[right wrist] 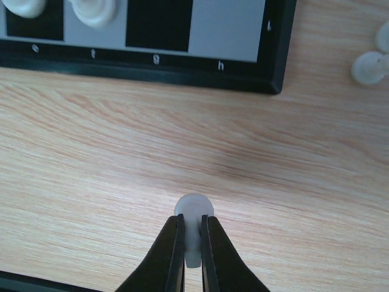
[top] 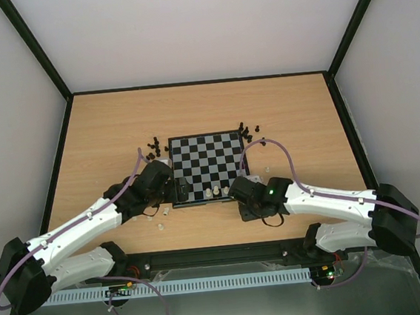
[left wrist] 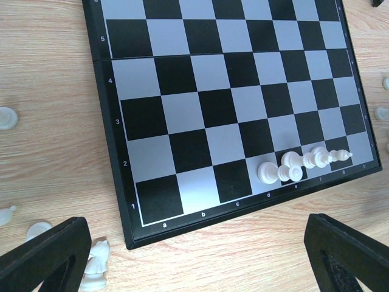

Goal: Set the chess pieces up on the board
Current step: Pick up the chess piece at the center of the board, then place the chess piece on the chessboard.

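Observation:
The chessboard (top: pixel 207 165) lies mid-table; it fills the left wrist view (left wrist: pixel 200 121), and its near right corner shows in the right wrist view (right wrist: pixel 275 55). Three white pieces (left wrist: pixel 301 164) stand on its near row at d to f; two of them show in the right wrist view (right wrist: pixel 94 11). My right gripper (right wrist: pixel 192 234) is shut on a white piece (right wrist: pixel 193 213) above bare wood just off the board's near right corner (top: pixel 245 193). My left gripper (left wrist: pixel 194 255) is open and empty over the board's near left corner (top: pixel 174 189). Black pieces (top: pixel 153 146) lie at both far corners.
Loose white pieces lie on the wood left of the board (left wrist: pixel 94 267), (left wrist: pixel 6 117) and right of it (right wrist: pixel 368 66). More black pieces (top: pixel 246 132) cluster by the far right corner. White walls edge the table.

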Controlling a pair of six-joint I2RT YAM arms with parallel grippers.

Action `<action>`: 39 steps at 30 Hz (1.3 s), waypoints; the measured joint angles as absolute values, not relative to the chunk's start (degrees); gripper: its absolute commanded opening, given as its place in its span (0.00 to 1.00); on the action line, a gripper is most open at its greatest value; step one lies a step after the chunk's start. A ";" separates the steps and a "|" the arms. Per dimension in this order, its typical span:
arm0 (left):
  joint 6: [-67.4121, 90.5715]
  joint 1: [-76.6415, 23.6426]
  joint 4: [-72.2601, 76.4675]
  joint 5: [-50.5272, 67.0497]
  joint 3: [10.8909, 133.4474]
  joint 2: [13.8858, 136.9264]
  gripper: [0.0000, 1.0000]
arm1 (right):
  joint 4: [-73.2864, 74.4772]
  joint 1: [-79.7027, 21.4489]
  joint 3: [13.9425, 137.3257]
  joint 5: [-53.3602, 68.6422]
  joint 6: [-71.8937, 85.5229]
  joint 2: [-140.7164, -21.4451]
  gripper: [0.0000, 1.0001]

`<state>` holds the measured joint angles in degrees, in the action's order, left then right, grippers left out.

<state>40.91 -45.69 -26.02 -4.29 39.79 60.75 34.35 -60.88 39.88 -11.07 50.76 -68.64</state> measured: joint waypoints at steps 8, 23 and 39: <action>40.29 -45.67 -26.04 -4.80 39.79 60.73 0.99 | 37.10 -60.88 47.33 -13.58 48.82 -74.37 0.01; 39.38 -44.03 -25.96 -4.91 39.38 58.70 0.99 | 39.00 -55.81 58.17 -14.81 41.06 -85.14 0.01; 39.03 -43.55 -25.50 -4.69 39.24 58.61 0.99 | 37.21 -49.82 59.53 -9.65 34.00 -90.39 0.02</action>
<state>39.03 -43.55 -25.50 -4.69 39.24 58.61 37.21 -49.82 59.53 -9.65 34.00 -90.39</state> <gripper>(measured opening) 0.991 0.051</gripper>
